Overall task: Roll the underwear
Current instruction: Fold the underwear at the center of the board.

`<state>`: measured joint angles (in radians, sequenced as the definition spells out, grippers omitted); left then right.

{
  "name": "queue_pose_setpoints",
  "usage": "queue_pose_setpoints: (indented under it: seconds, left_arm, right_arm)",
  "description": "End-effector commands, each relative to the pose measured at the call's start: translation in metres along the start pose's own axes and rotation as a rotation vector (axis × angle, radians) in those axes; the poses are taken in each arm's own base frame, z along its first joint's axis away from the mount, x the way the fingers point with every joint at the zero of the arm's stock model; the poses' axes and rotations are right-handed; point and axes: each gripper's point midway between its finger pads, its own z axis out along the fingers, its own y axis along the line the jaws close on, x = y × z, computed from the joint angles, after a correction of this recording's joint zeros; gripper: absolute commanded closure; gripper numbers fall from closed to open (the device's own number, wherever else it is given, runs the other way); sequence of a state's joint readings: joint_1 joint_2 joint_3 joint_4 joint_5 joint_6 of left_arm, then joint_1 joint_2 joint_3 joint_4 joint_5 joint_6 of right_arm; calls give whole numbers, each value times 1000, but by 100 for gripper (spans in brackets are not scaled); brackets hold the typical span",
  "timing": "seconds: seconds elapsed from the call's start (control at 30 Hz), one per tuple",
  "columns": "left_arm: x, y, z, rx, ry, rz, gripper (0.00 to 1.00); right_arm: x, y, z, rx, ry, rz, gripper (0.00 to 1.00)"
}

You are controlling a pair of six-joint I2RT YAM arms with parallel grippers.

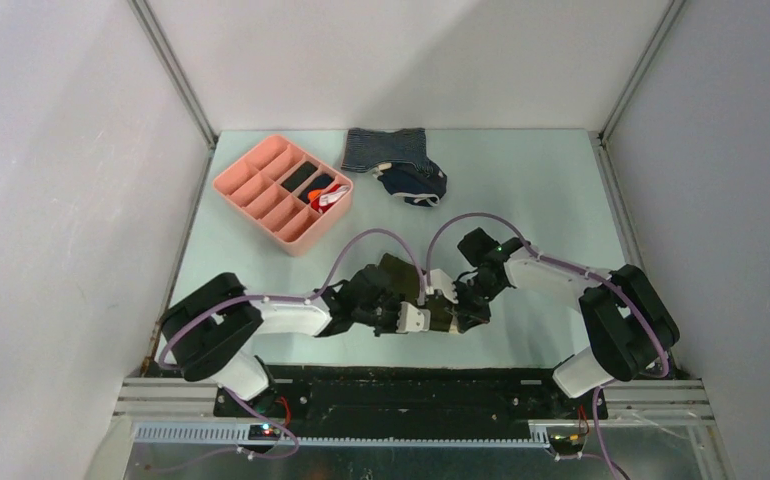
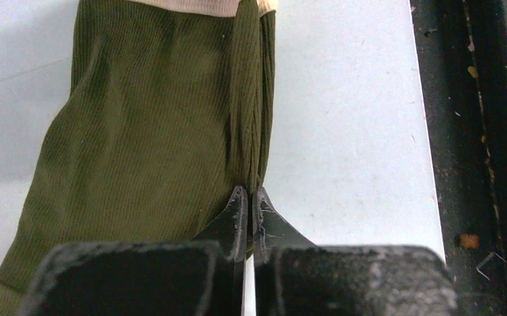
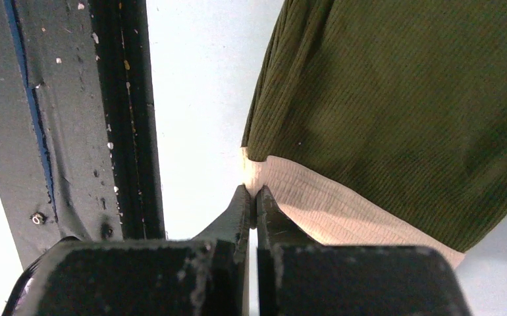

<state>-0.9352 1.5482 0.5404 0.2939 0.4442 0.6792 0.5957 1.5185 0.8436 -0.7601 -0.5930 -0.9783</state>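
Both claws clenched on the underwear (image 2: 145, 131), lower centre of top view: left claw (image 2: 249, 197) pinches a green fold, right claw (image 3: 252, 196) the cream waistband corner.

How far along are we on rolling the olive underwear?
Early. Done: the underwear lies apart from the other garments, near the front edge of the table, and both grips are made. In hand: the left gripper has its jaws shut on a bunched edge fold; the right gripper is shut on the cream waistband corner. Left: most of the cloth lies flat, so the whole roll remains.
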Motion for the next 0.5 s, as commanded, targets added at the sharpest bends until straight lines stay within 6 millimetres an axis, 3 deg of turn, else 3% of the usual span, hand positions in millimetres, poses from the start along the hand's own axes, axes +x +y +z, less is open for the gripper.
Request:
queue_pose_setpoints:
  seconds: [0.0,0.2,0.47]
  left_arm:
    - [1,0,-24,64,76,-107,100]
    - [-10,25,-33,121,101,-172,100]
    - [-26,66,-25,120,76,-199,100]
  right_arm:
    - [-14,-3,-17,8,-59,40,100]
    - [-17,-13,-38,-5,-126,189,100]
    - [-20,-27,-48,-76,-207,355,100]
